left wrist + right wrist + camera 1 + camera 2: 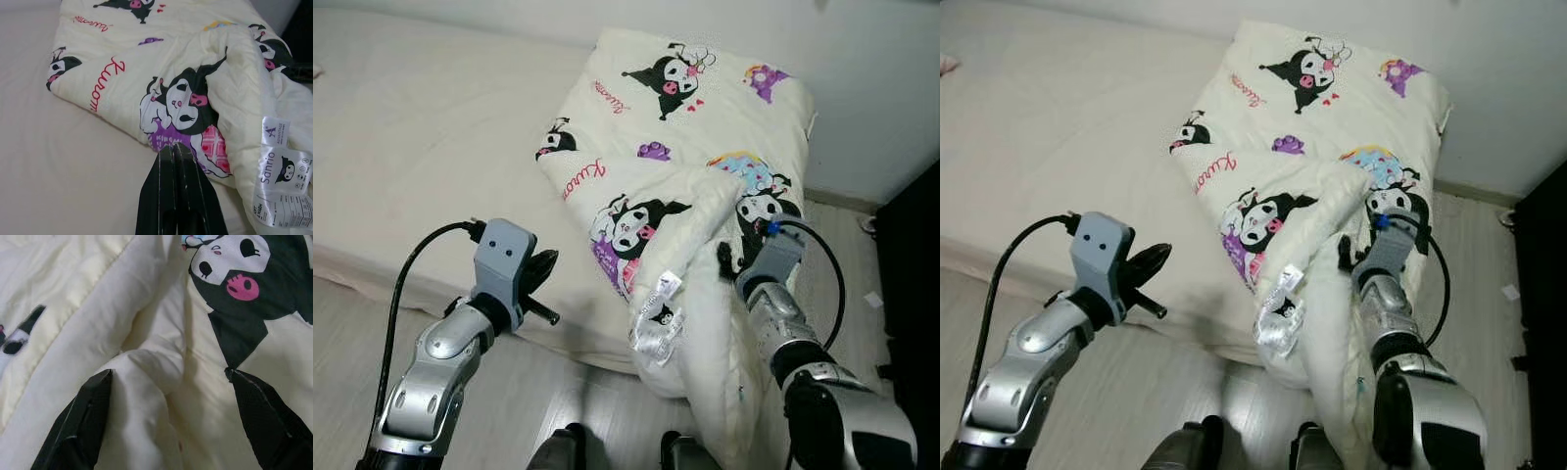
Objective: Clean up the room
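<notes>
A "Sanrio" label (pixel 283 169) is seen on the comforter (pixel 705 127); the right tool (pixel 171 426) is spread around a fold, the left tool (pixel 177 196) clenched.

You see: cream comforter (pixel 685 147) w/ black cartoon-character prints, red script | state: rumpled, loosely folded | pose: near corner bunched up, white care tags (pixel 658 318) dangling | loc: on bed (pixel 431 157), draping over edge toward floor
</notes>
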